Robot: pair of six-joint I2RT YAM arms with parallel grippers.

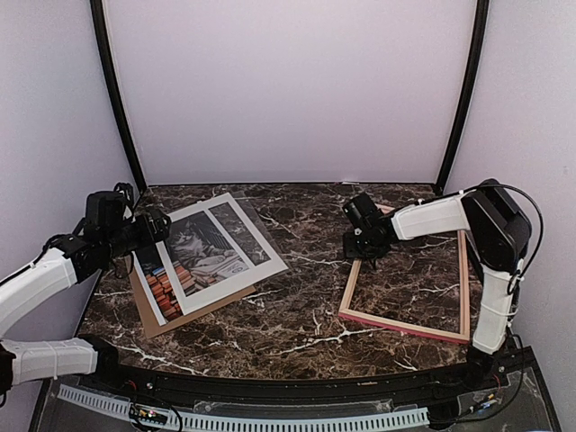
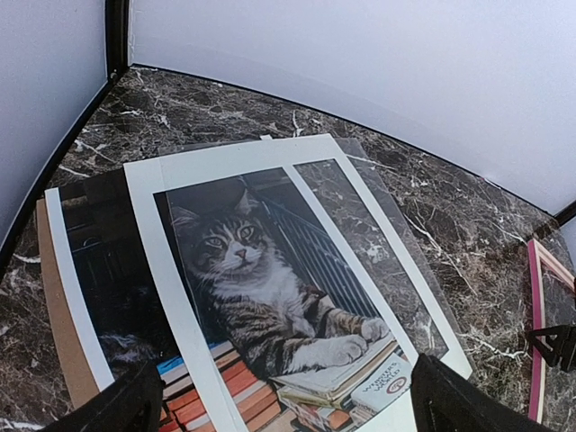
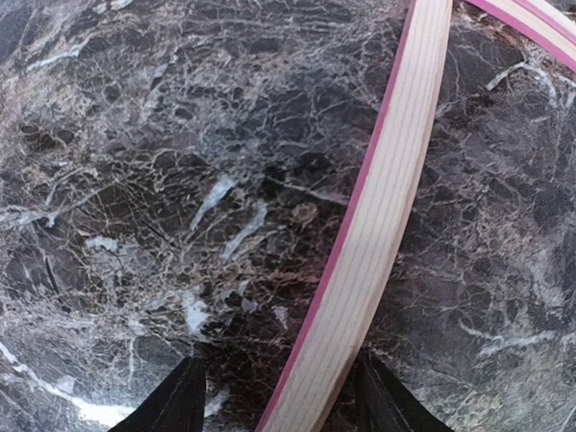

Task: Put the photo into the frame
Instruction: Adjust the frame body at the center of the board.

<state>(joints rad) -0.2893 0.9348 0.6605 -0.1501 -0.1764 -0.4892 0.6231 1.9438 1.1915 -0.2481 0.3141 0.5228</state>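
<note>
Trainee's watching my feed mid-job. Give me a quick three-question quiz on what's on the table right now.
1. True or false: the photo already lies inside the frame.
2. What sits between the fingers of the right gripper? A: a frame rail. B: the photo. C: nothing.
3. Fill in: the white mat lies on top of the ____.
Key: 1 false; 2 A; 3 photo.

Dark marble table [image 1: 297,306] with white veining. White mat [image 2: 225,155] with one window lies skewed at the left, and marble shows through the right part of its window. Brown board [image 2: 54,306] sits below it, sticking out at the left and near edges. White walls [image 1: 288,90], black posts [image 1: 115,99] in the back corners. Slotted white duct [image 1: 270,418] runs along the near edge.
</note>
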